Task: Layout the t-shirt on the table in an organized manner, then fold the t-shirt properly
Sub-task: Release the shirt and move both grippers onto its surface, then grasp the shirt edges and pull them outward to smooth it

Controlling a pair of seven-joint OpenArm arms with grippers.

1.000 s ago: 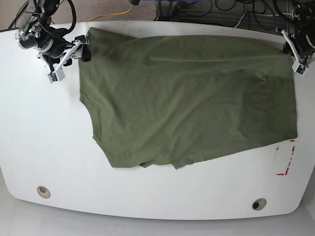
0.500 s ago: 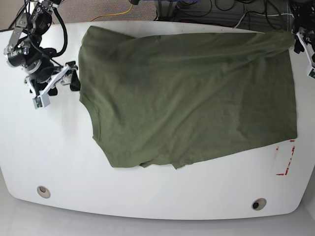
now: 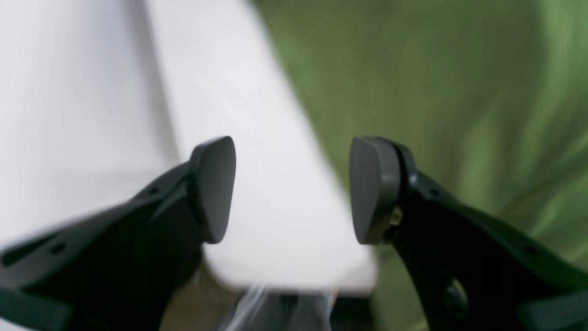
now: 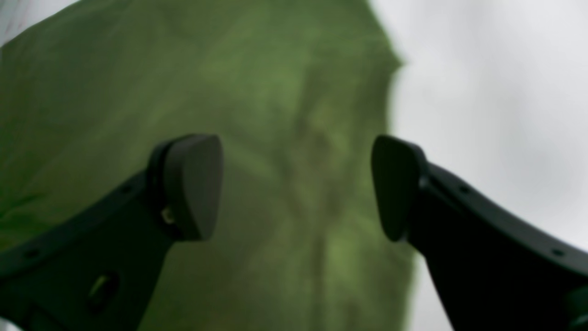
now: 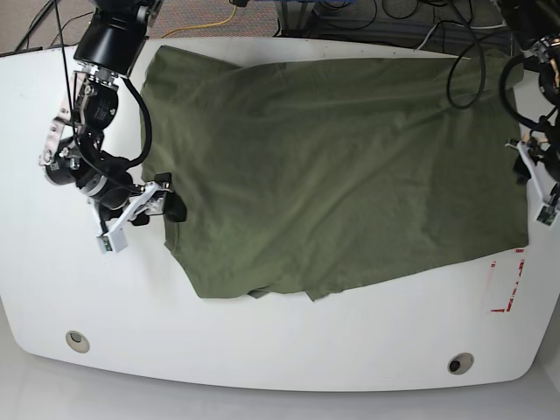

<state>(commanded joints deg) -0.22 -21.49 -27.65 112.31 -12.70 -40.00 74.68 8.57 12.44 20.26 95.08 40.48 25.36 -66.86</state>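
Note:
The olive-green t-shirt (image 5: pixel 341 166) lies spread over the white table (image 5: pixel 52 262), its far edge along the table's back and a folded bit at its near hem. My right gripper (image 5: pixel 171 209) is at the shirt's left edge, open; in the right wrist view the right gripper (image 4: pixel 294 188) hovers over the t-shirt (image 4: pixel 257 115) with nothing between its fingers. My left gripper (image 5: pixel 523 168) is at the shirt's right edge. In the left wrist view the left gripper (image 3: pixel 294 191) is open above bare table (image 3: pixel 257 151), the t-shirt (image 3: pixel 459 92) just to its right.
Two round grommet holes (image 5: pixel 77 340) (image 5: pixel 460 362) sit near the table's front edge. A red tape rectangle (image 5: pixel 507 284) is at the front right, just below the shirt's corner. Cables (image 5: pixel 367 17) lie beyond the back edge.
Both grippers have moved from the shirt's far corners toward the near side, along its left and right edges. The shirt's far edge now lies flat on the table.

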